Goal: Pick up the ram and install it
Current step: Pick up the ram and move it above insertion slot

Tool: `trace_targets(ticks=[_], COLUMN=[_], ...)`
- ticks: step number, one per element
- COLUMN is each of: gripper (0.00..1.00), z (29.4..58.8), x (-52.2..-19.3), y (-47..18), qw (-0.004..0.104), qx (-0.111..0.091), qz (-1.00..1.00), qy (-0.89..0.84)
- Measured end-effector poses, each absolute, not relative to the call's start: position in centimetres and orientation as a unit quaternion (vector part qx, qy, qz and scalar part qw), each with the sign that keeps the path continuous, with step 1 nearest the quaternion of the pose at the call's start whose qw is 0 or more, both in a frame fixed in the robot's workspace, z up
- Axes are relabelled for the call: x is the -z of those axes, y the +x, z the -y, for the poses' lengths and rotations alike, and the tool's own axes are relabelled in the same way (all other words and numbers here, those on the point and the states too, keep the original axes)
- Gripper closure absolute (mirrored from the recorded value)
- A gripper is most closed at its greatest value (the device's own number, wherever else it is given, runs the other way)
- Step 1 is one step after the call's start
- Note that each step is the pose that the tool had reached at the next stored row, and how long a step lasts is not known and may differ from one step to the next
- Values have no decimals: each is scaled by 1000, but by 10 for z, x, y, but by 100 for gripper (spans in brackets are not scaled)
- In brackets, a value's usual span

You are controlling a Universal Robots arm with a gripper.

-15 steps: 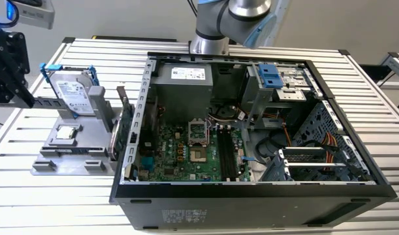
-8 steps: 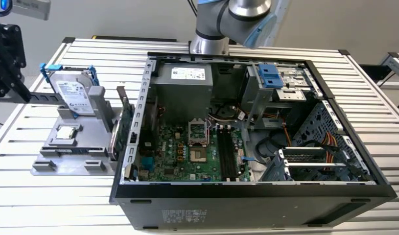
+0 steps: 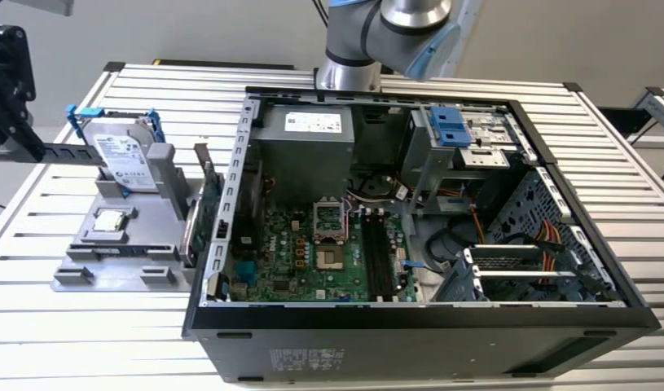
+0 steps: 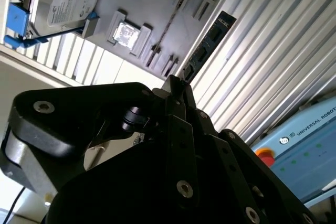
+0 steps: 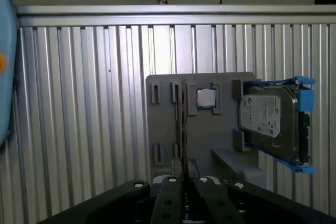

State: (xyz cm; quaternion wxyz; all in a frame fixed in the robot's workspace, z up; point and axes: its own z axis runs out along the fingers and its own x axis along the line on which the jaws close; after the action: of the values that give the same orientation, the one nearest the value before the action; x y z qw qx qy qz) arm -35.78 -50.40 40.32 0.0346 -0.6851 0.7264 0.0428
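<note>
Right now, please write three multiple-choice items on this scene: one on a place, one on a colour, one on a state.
1. Where is the ram? A in the gripper; B inside the case; C on the floor.
2. The bracket of the hard drive is: A red; B blue; C yellow.
3. The case is: A closed; B open; C upside down.
Answers: A, the fingers hold it; B, blue frames the drive; B, its inside shows.

Hard drive (image 3: 125, 155) being held in gray holder (image 3: 114, 265); processor chip (image 3: 112, 220) being seated alongside; open computer case (image 3: 419, 330) being borne by slatted tabletop (image 3: 71, 342).
</note>
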Motion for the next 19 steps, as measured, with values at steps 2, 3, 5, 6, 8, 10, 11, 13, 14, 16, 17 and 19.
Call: trace_targets(ticks=[2, 3, 5, 6, 8, 10, 11, 13, 14, 16, 17, 19], gripper=[100, 100, 100, 100, 100, 100, 100, 100, 100, 100, 100, 100], z=[504, 504, 504, 504, 504, 504, 504, 504, 504, 504, 504, 504], x=[-405, -406, -408, -409, -409, -409, -409, -410, -410, -409, -410, -409], y=[-358, -358, -358, -358, -358, -358, -358, -357, -356, -353, -351, -349], qw=[35, 35, 35, 35, 35, 35, 35, 34, 34, 35, 35, 35], qx=[-43, -43, -43, -43, -43, -43, -43, -43, -43, -43, -43, -43], qz=[-726, -726, -726, -727, -727, -727, -727, -727, -727, -727, -727, -727], qy=[-685, -685, -685, -685, -685, -685, -685, -685, -685, -685, -685, -685])
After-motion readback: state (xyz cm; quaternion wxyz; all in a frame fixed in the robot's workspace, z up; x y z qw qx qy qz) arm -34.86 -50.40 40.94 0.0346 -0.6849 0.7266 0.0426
